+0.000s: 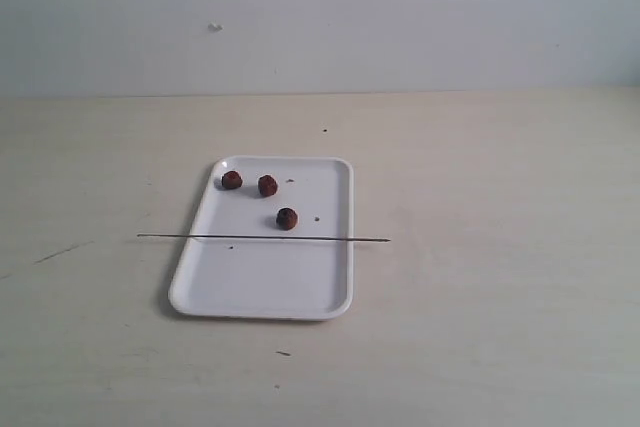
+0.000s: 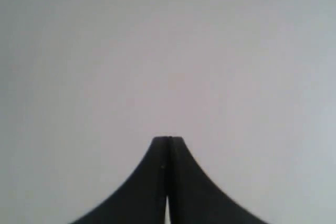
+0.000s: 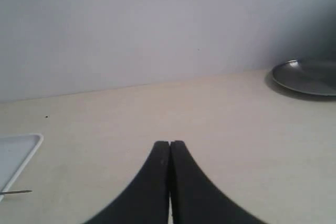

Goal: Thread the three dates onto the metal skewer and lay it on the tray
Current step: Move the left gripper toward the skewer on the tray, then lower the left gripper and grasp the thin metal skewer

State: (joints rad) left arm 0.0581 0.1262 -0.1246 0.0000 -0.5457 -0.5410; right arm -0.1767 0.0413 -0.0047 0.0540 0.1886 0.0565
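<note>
Three dark reddish-brown dates lie loose in the far half of the white tray (image 1: 200, 277): one (image 1: 232, 180) near its far left corner, one (image 1: 267, 185) beside it, one (image 1: 287, 218) nearer the middle. The thin metal skewer (image 1: 262, 238) rests across the tray, both ends sticking out past the rims. Neither arm shows in the exterior view. My left gripper (image 2: 168, 139) is shut and empty, facing a blank pale surface. My right gripper (image 3: 170, 142) is shut and empty above the table; the tray corner (image 3: 31, 145) and the skewer tip (image 3: 21, 192) sit off to one side of it.
The beige table (image 1: 500, 247) runs back to a pale wall. A grey metal dish (image 3: 310, 77) stands on the table near the wall in the right wrist view. Tiny dark specks dot the tray and the table.
</note>
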